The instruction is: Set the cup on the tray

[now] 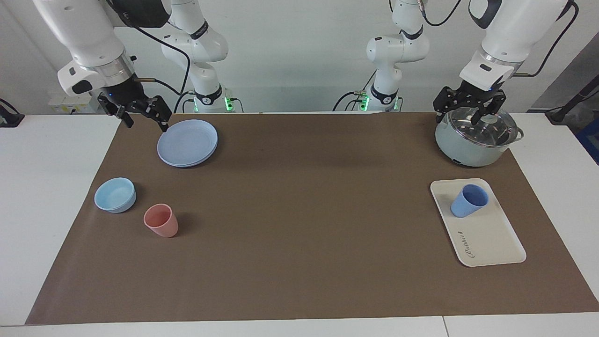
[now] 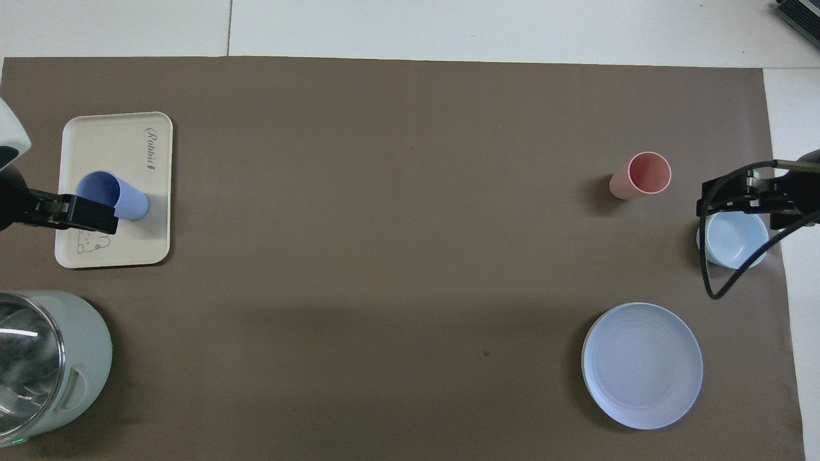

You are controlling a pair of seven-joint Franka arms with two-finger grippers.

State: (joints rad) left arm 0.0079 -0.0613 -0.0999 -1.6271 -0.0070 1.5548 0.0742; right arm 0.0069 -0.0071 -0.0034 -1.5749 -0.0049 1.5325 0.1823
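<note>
Periwinkle-blue cup (image 1: 468, 200) stands upright on the cream tray (image 1: 491, 238), at the tray's end nearer the robots; tray lies at the left arm's end of the brown mat (image 1: 299, 210). Left gripper (image 1: 469, 109) hangs in the air over the cream tray, fingers spread, holding nothing. Right gripper (image 1: 139, 117) is raised above the light-blue bowl, over the mat's edge, fingers likewise spread and empty. Light-blue bowl (image 1: 115, 194) and pink cup (image 1: 161, 220) sit at the right arm's end, farther from the robots than the plate.
</note>
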